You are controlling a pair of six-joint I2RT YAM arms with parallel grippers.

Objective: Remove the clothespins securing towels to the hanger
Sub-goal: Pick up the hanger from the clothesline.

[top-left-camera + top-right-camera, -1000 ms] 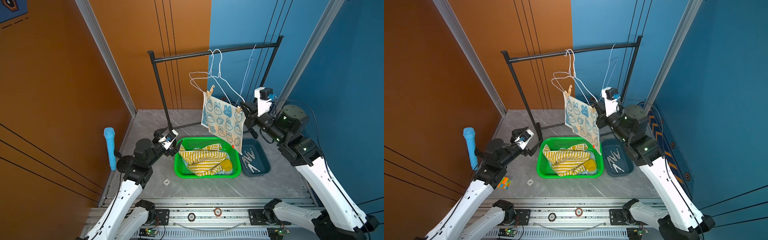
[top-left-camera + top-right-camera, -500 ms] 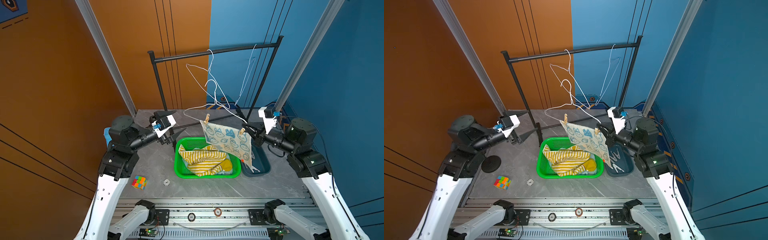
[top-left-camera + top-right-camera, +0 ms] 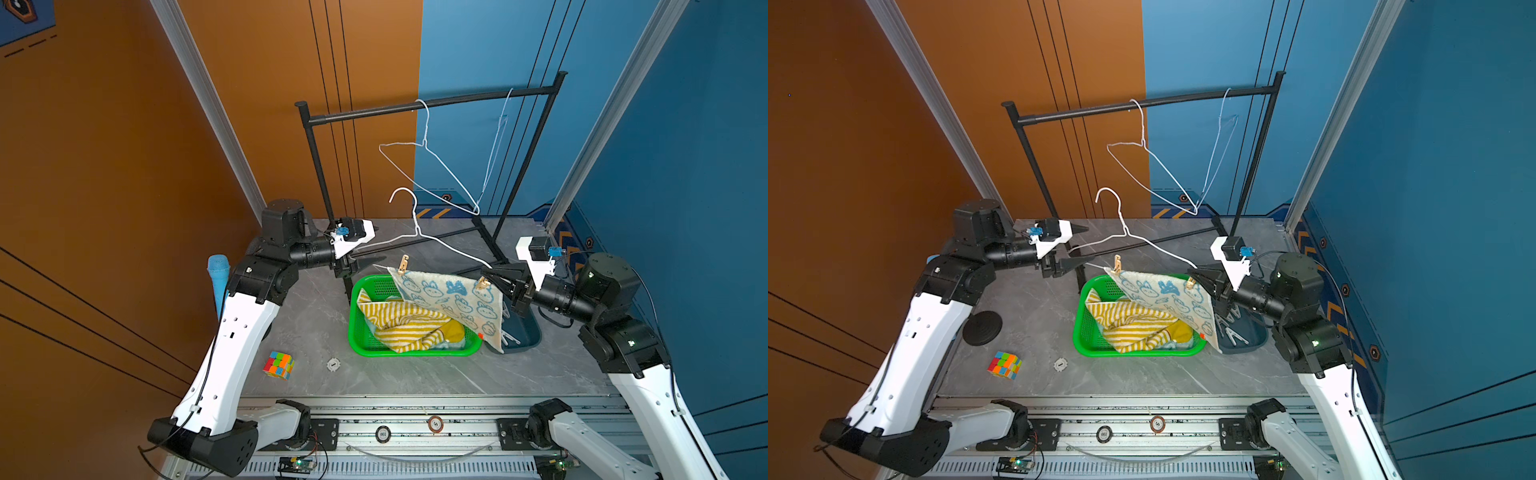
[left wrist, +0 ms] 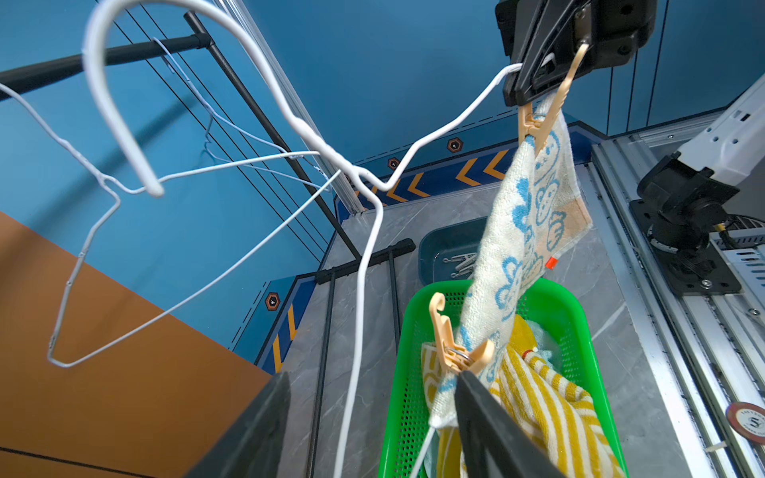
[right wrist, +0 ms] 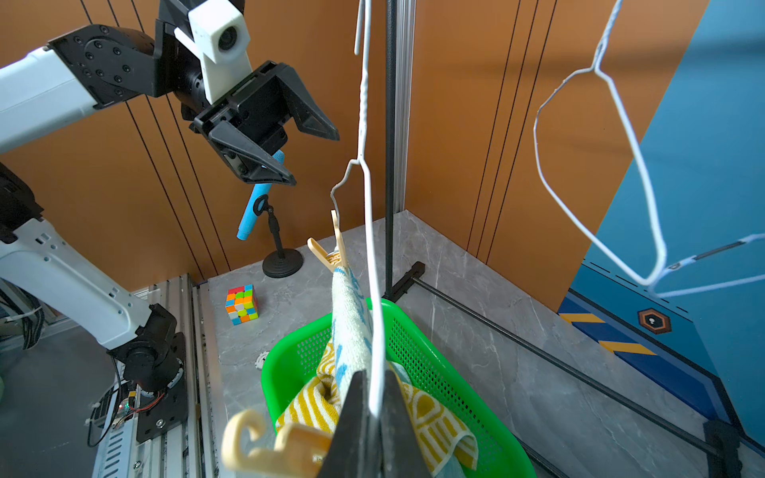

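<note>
**Bunny towel pinned at both corners, hanger held off the rail**

Right end effector [image 5: 374, 385]: clamped shut on the white wire hanger [image 3: 417, 226], gripping the wire at one end corner. The hanger is off the rail and held roughly upright above the grey marble desk [image 3: 395, 374].

Left end effector [image 3: 369, 247]: jaws apart at mid-width, nothing clamped. In both top views the hanger's other corner reaches into the gap. Can't tell whether the wire touches a finger.

The cream terry towel with blue bunny prints [image 3: 449, 297] hangs from the hanger's bottom wire and droops over the green perforated plastic basket [image 3: 411, 354].

Two pins are on it:
- First pale tan clothespin [image 3: 403, 264]: at the towel corner nearer the left end effector. The left wrist view shows it just beside one finger.
- Second pale tan clothespin [image 3: 482, 284]: at the opposite corner, just beside the right end effector's tips.

The yellow-and-white wavy striped towel [image 3: 407, 328] is bunched in the basket. The loose clothespins [image 3: 1233, 332] lie in the dark teal tray [image 3: 1258, 338], which sits beside the basket under the right arm.

Two bare white wire hangers [image 3: 424, 166] hang on the black metal garment rack [image 3: 415, 106] at the back of the desk. A multicoloured puzzle cube [image 3: 278, 365] sits on the desk near the left arm, well apart from the basket.
</note>
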